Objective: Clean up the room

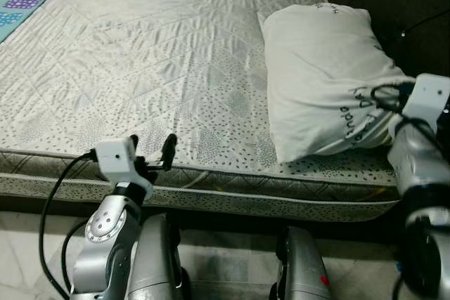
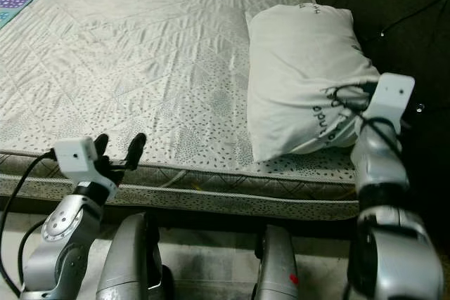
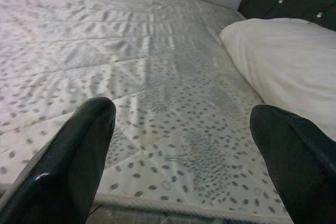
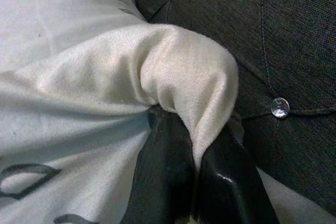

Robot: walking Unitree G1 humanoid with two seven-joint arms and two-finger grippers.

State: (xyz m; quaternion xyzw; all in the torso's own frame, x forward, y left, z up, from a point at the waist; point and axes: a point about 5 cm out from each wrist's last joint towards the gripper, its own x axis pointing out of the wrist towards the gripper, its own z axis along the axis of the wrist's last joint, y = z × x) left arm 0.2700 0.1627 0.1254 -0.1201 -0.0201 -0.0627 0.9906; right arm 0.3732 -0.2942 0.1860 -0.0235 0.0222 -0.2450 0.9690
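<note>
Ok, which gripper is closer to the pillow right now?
Right. The right gripper is shut on a pinched fold at the pillow corner beside the headboard. The left gripper is open over the mattress edge, apart from it.

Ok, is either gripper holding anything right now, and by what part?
The right gripper is shut on the white pillow, pinching a fold of fabric at its corner nearest the dark headboard. The left gripper is open over the mattress edge, holding nothing.
</note>
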